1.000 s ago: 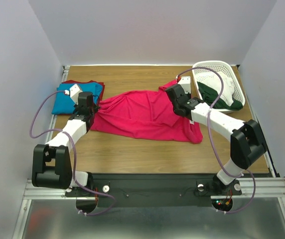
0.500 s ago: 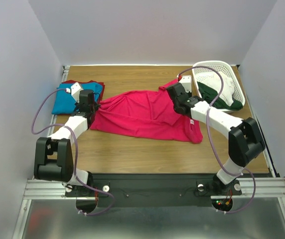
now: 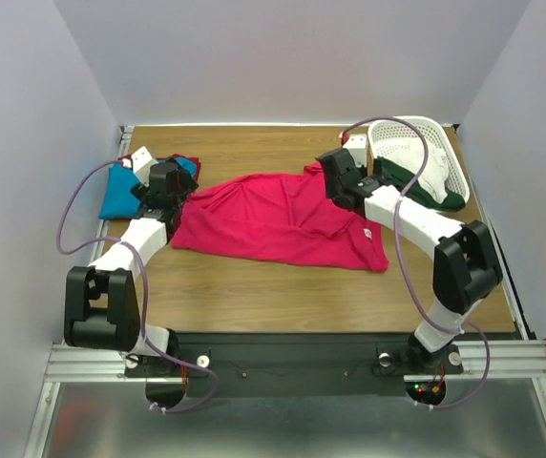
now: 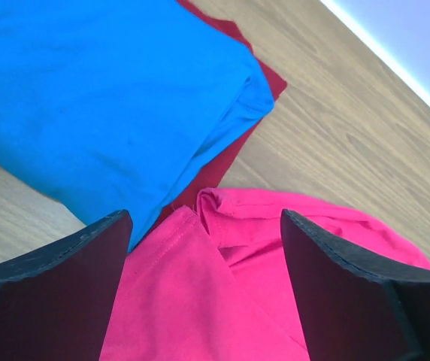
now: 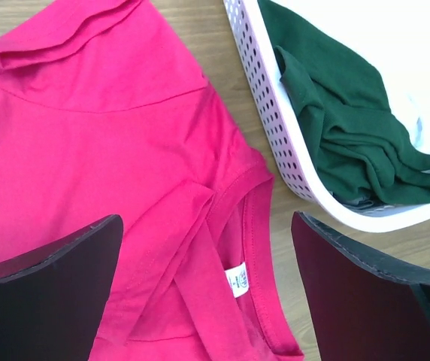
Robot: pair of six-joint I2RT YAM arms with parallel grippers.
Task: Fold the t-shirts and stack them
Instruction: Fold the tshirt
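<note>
**White links, black joints**

We see that the left arm (image 3: 144,234) and the right arm (image 3: 416,221) are built alike, with rounded white links between bulky black joint housings. A thin lilac cable (image 3: 60,237) loops beside each. Small white camera boxes (image 3: 142,159) cap the wrists. The fingers (image 4: 49,263) are matte black wedges. Tiny coloured lights (image 3: 418,388) glow under the right base.

The only marking is a small white neck label (image 5: 236,280) sewn inside the collar of the crimson-pink t-shirt (image 5: 87,150). Its tiny dark print is too small to read.
</note>
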